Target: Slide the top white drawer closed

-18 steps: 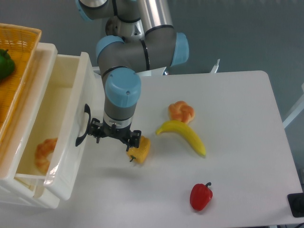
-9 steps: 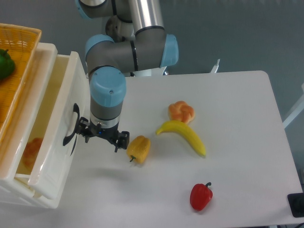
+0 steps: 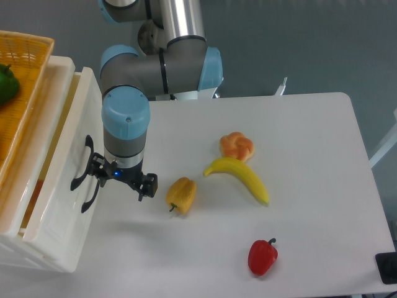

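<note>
The top white drawer [image 3: 65, 146] stands at the left, pulled out only a little, with a narrow strip of its inside still showing. Its black curved handle [image 3: 80, 166] faces the table. My gripper [image 3: 121, 180] hangs point-down just right of that front panel, its left side against the panel beside the handle. It looks open and holds nothing; the fingertips show below the wrist. A sliver of something orange [image 3: 34, 194] shows inside the drawer.
An orange wicker basket [image 3: 25, 59] with a green pepper [image 3: 6, 84] sits on top of the cabinet. The lower drawer's black handle [image 3: 92, 198] peeks out below. On the table lie a yellow pepper [image 3: 180, 194], a banana [image 3: 240, 178], an orange bun [image 3: 236, 146] and a red pepper [image 3: 262, 256].
My gripper has moved left, pushing the top drawer's front panel in with it. The drawer's open gap has shrunk from wide to a narrow strip.
</note>
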You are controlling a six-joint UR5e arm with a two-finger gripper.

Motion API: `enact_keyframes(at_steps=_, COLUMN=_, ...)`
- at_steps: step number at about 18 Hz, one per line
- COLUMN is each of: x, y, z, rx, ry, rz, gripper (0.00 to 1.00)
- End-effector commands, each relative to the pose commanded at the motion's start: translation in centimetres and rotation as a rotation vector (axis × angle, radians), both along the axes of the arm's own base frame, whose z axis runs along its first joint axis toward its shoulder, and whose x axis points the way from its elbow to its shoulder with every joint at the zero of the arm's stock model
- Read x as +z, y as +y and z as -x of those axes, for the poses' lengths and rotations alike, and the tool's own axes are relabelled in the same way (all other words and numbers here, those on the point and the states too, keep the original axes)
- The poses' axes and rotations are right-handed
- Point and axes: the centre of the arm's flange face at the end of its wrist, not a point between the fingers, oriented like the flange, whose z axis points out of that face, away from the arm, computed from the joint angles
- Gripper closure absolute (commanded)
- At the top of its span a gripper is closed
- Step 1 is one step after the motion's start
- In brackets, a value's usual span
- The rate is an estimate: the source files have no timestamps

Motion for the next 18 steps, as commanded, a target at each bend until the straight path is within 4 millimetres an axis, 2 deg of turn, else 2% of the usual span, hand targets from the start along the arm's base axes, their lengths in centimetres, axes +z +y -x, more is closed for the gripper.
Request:
enact_keyframes(at_steps=11, x=-0.25, y=0.06, z=-0.07, rx=-0.003, ry=-0.001, rz=0.002, gripper=0.00)
enact_keyframes(at_steps=18, x=-0.25, y=0.32, z=-0.81, rx=-0.015, ry=-0.001, rz=0.002, gripper=0.00)
